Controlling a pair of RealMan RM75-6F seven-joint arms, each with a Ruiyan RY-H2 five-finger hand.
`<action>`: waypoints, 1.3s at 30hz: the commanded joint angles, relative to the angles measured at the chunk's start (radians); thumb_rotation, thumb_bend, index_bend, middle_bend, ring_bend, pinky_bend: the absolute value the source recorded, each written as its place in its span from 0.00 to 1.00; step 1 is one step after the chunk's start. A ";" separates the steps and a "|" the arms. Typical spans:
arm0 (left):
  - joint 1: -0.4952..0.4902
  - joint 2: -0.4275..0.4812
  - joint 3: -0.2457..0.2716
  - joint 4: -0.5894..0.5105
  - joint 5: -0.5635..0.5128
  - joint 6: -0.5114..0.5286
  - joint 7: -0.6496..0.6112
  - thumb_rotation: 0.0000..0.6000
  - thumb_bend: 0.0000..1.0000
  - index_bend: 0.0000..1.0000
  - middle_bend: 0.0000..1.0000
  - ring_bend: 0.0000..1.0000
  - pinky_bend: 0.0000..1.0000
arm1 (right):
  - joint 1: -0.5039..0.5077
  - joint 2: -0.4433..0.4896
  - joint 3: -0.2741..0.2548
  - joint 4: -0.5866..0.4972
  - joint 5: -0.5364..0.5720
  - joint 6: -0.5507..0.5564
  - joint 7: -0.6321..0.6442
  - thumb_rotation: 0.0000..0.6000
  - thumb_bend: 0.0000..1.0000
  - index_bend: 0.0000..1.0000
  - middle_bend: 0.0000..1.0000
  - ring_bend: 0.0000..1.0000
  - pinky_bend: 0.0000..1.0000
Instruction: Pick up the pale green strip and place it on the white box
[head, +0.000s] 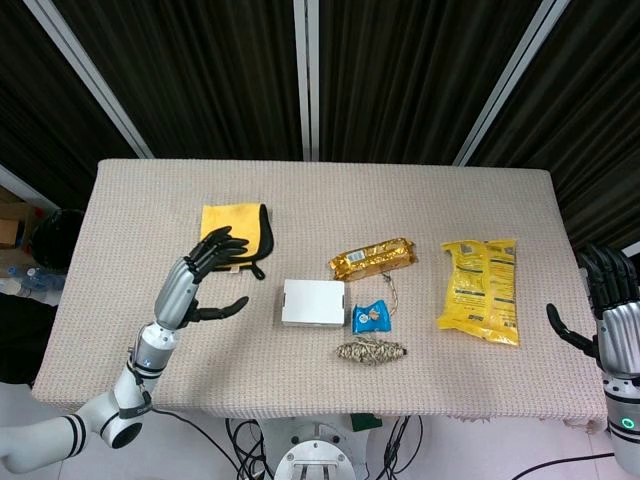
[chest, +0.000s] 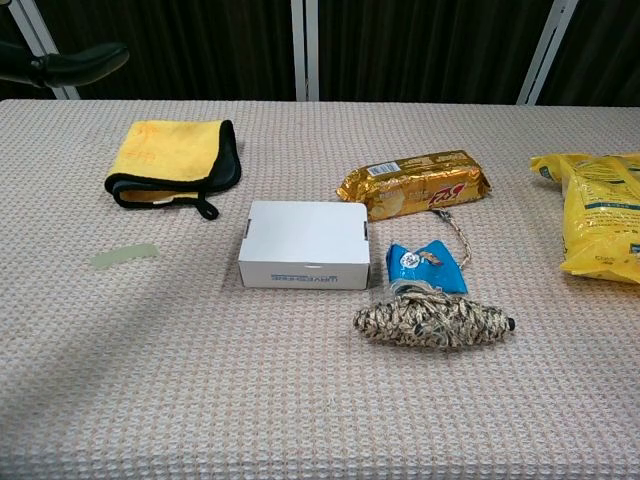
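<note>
The pale green strip (chest: 124, 256) lies flat on the table cloth, left of the white box (chest: 303, 243) and below the yellow cloth. In the head view the strip does not show; my left hand (head: 200, 280) hovers over that area with its fingers spread and nothing in them. The white box (head: 312, 302) sits closed near the table's middle. Dark fingers of the left hand (chest: 60, 62) poke into the chest view's top left corner. My right hand (head: 608, 300) stays beyond the table's right edge, fingers apart and empty.
A folded yellow cloth (head: 236, 233) lies behind the strip. A gold biscuit packet (head: 373, 258), a small blue packet (head: 369, 317) and a bundle of twine (head: 371, 352) sit right of the box. A yellow snack bag (head: 480, 289) lies further right.
</note>
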 joint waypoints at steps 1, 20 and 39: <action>0.002 0.006 0.006 -0.006 -0.001 0.008 -0.015 1.00 0.20 0.22 0.22 0.09 0.20 | 0.004 -0.007 -0.003 0.009 -0.002 0.001 0.005 1.00 0.32 0.00 0.00 0.00 0.00; 0.007 0.124 0.117 -0.154 -0.057 -0.257 0.567 0.93 0.21 0.35 0.24 0.09 0.20 | -0.012 0.005 -0.012 -0.006 0.003 0.038 -0.006 1.00 0.32 0.00 0.00 0.00 0.00; -0.004 0.011 0.104 -0.025 -0.241 -0.437 0.738 0.94 0.26 0.41 0.25 0.09 0.20 | -0.018 0.015 -0.014 -0.023 0.016 0.032 -0.017 1.00 0.32 0.00 0.00 0.00 0.00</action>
